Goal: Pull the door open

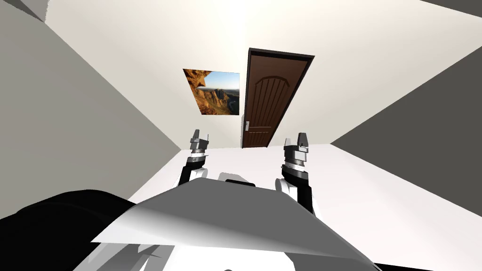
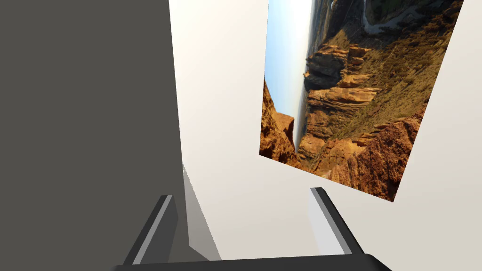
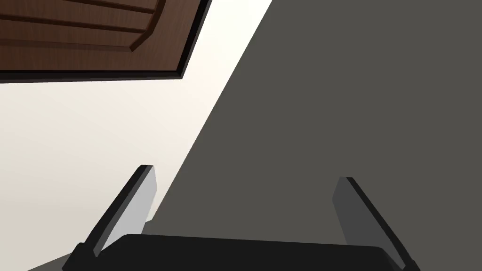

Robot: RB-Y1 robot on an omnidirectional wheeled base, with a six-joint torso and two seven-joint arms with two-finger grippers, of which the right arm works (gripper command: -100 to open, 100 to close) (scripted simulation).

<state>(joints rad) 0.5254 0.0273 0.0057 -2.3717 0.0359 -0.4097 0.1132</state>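
Roll nearer, squarely, to the shut brown door on the far wall, well apart from the released, empty left gripper and right gripper, aim one claw at the pale handle on its left edge, and clench only after straddling it.

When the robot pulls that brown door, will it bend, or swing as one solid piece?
Probably one stiff piece: the door looks like a panelled slab, likely fairly heavy. Its handle sits at one edge, so it should swing about the opposite edge. The handle is small and smooth-looking, so thin jaws might slip.
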